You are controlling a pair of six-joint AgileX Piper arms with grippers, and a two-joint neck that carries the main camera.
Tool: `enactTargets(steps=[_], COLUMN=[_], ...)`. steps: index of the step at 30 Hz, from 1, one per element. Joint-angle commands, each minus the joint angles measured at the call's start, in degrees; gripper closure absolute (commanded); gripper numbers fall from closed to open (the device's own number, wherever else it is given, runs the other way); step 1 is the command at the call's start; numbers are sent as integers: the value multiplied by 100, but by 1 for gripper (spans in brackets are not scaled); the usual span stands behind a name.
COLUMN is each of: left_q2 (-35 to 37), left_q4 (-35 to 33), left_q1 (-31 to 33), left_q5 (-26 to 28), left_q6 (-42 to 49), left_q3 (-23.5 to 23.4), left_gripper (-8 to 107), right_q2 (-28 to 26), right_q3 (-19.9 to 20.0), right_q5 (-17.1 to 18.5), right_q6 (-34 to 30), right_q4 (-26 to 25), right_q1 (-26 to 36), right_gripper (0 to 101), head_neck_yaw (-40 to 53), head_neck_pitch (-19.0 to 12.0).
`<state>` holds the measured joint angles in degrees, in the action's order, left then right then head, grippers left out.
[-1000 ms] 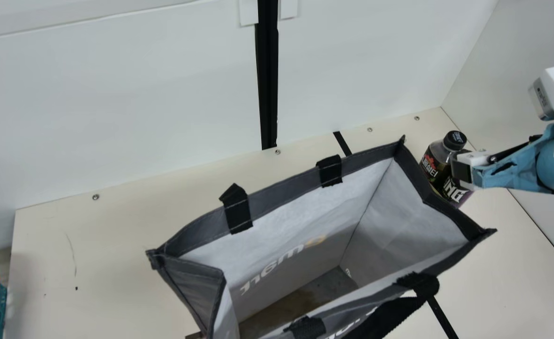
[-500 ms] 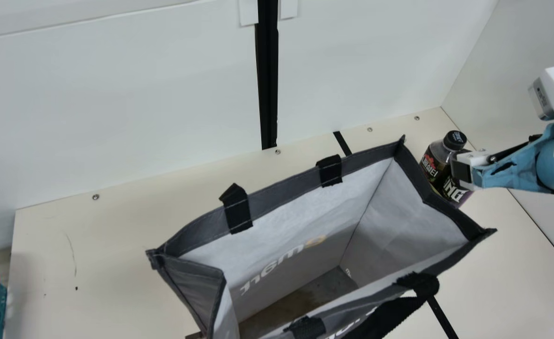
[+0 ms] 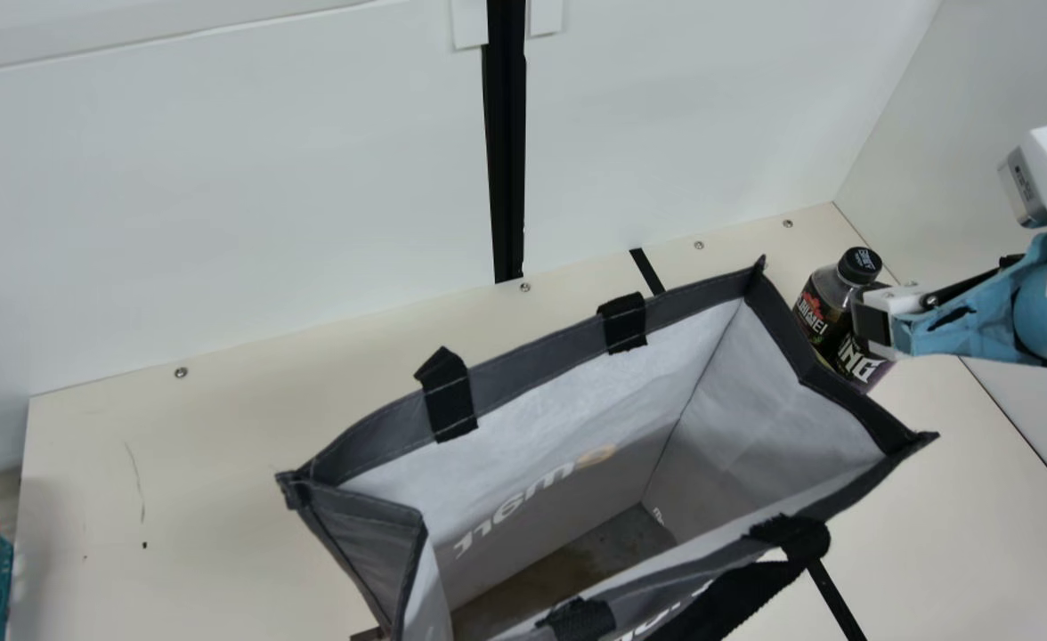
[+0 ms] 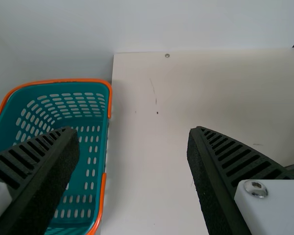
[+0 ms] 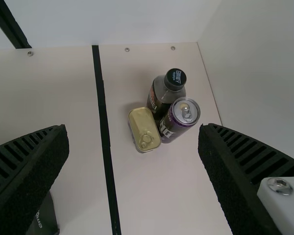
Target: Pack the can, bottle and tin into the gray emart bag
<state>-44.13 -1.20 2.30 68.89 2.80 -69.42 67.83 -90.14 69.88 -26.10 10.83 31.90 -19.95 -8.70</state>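
The right pincer (image 3: 888, 312) stands open, its two ribbed fingers wide apart with nothing between them, held above the right part of the table (image 3: 221, 445). Past its fingertips, and within the span between them as the right wrist view has it, the bottle (image 5: 157, 98), the can (image 5: 180, 119) and the tin (image 5: 144, 128) sit huddled on the table, apart from the fingers. Bottle and can are upright; the tin lies ring-pull lid up, just beside them both — whether it touches either, I cannot tell. All three are outside the gray bag (image 3: 759, 409), off its right end. In the main view the bag's dark rim hides the foot of the bottle, while the right pincer covers part of the can. The bag gapes open, its near side and handle cut off at the bottom edge and part of its floor hidden behind the near wall. The left pincer (image 4: 133, 131) is open too and empty, well apart from the three goods, near the teal basket (image 4: 93, 161). That basket is cut off in both views — only a corner with an orange handle shows in the main one.
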Motion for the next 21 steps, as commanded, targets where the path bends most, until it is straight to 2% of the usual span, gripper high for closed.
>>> enactTargets(steps=[1, 8, 21], left_q2=[-44, -356, -1215], left_q4=[14, 184, 697], left_q1=[46, 411, 1368], left_q5=[-32, -219, -554], left_q6=[11, -60, -464], left_q3=[-22, -252, -1094], left_gripper=[9, 9, 9], right_q2=[0, 0, 0], right_q3=[0, 0, 0], right_q5=[0, 0, 0], right_q6=[0, 0, 0], right_q4=[0, 0, 0], right_q1=[0, 0, 0], right_gripper=[10, 10, 10], head_neck_yaw=[-5, -5, -5], head_neck_pitch=[-130, -130, -130])
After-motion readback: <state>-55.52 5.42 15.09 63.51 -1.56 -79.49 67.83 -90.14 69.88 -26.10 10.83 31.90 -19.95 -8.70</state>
